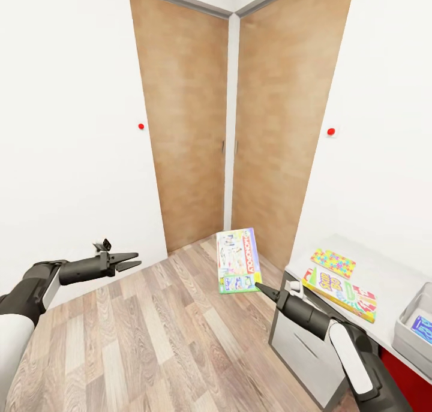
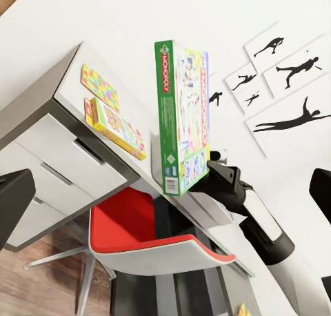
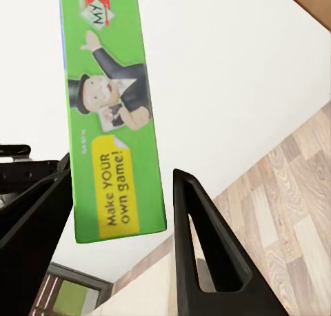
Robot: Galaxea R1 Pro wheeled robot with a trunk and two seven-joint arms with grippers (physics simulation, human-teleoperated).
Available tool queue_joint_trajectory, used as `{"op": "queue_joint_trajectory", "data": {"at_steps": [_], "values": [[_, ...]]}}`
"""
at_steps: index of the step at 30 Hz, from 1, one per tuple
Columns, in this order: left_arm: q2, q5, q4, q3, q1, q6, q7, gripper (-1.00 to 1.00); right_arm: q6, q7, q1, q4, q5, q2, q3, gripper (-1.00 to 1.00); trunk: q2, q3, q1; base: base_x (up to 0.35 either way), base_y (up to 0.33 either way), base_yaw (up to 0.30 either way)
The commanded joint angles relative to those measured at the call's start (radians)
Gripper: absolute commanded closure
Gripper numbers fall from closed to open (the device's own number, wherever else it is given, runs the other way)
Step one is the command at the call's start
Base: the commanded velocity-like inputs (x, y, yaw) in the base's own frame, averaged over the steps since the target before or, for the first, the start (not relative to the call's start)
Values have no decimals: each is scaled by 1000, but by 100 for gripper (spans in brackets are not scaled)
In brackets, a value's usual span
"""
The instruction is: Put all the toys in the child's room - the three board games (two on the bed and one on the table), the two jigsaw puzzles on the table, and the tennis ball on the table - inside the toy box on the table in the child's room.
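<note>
Board game (image 1: 239,261) in right tool (image 1: 259,288), two apparently on table (image 1: 384,274)

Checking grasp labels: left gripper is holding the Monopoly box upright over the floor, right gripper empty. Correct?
Arms swapped. The head view shows the right gripper shut on the Monopoly box, upright over the wood floor; the left gripper is open and empty.
</note>
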Motion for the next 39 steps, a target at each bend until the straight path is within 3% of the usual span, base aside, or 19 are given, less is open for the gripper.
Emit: {"op": "queue_joint_trajectory", "data": {"at_steps": [1, 14, 17, 20, 24, 29, 35, 39], "values": [[0, 0, 0, 0, -1, 11, -4, -100, 6, 1, -1, -1, -3, 0, -1, 100, -2, -2, 1, 0, 0, 0], [0, 0, 0, 0, -1, 11, -4, -100, 17, 4, 2, -24, -5, -2, -1, 100, -2, -2, 1, 0, 0, 0], [0, 0, 0, 0, -1, 11, -4, -100, 63, 3, 2, -88, -5, -1, -2, 100, -2, -2, 1, 0, 0, 0], [1, 0, 0, 0, -1, 11, -4, -100, 175, 1, 3, -187, -4, -1, -17, 100, -2, -2, 1, 0, 0, 0], [0, 0, 0, 0, -1, 11, -4, -100, 283, 4, 1, -243, -7, -3, -127, 100, -2, -2, 1, 0, 0, 0], [-1, 0, 0, -17, -1, 11, -4, -100, 318, 9, -3, -257, -31, -4, -251, 100, -2, -2, 1, 0, 0, 0], [-6, 0, 0, -38, -1, 11, -4, -100, 325, 10, -2, -257, -94, -5, -298, 100, -2, -2, 1, 0, 0, -7], [-12, 0, 0, -41, -1, 11, -4, -100, 325, 11, -2, -256, -103, -4, -304, 100, -2, -2, 1, 0, 0, -153]]}}
